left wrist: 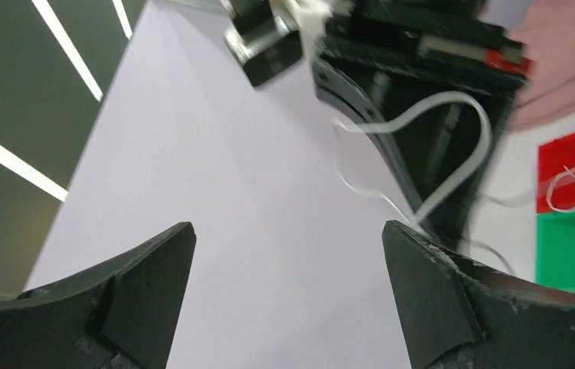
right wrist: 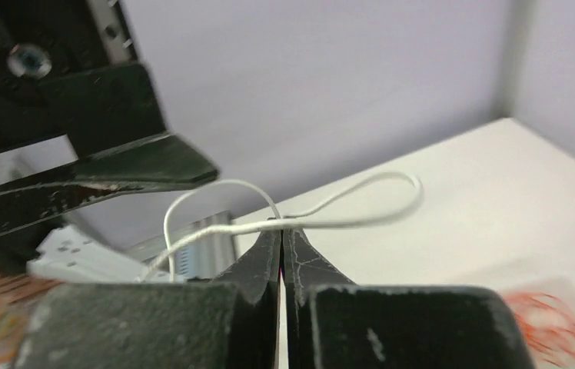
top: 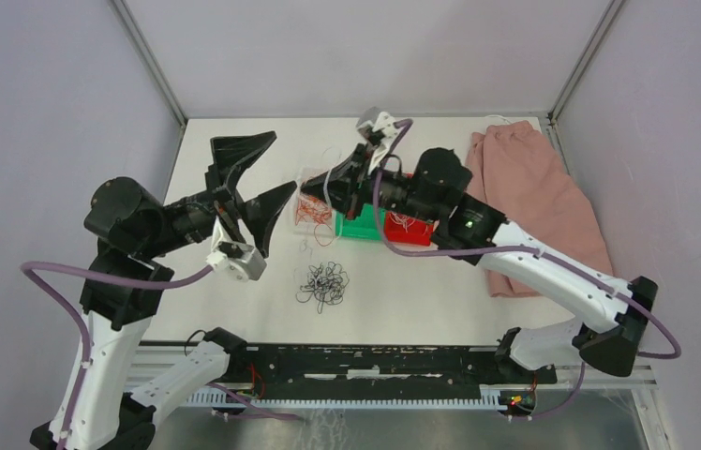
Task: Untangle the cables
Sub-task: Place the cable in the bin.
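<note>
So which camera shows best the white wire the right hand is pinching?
The right wrist view: the white wire sits close up, clamped in the shut right hand, looping to both sides. The left wrist view shows it as a blurred loop against the right arm. Top view: thin and faint.

Bright, even light — soft blur in 2 wrist views.

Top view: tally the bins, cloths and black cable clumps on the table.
Bins: 3, a clear bin, a green bin and a red bin
Cloths: 1, the pink cloth
Black cable clumps: 1, the black clump
Total: 5
</note>
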You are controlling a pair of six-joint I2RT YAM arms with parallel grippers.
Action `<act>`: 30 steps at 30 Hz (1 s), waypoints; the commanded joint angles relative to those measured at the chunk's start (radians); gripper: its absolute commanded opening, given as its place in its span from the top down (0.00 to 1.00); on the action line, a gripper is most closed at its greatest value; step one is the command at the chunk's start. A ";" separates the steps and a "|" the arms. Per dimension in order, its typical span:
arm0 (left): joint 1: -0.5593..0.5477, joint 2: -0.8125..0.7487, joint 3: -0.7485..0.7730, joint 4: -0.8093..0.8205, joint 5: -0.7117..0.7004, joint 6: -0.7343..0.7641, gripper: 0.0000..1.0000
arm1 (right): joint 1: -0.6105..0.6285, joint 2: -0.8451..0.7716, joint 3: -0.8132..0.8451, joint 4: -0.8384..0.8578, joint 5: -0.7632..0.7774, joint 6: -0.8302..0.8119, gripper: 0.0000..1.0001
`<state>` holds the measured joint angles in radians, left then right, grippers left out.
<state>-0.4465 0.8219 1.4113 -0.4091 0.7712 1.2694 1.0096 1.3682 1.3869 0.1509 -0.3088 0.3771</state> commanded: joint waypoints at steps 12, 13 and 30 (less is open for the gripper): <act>0.001 0.042 -0.006 -0.509 -0.204 -0.129 0.01 | -0.325 -0.080 0.065 -0.309 0.282 -0.236 1.00; 0.001 0.033 -0.018 -0.516 -0.199 -0.132 0.01 | -0.335 -0.072 0.062 -0.310 0.294 -0.245 0.99; 0.000 -0.045 -0.076 -0.485 -0.194 -0.199 0.01 | -0.468 0.047 -0.013 -0.248 0.475 -0.370 0.99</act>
<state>-0.4465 0.7876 1.3403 -0.9188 0.5777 1.1614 0.5583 1.3991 1.3914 -0.1715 0.0860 0.0532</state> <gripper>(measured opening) 0.993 0.014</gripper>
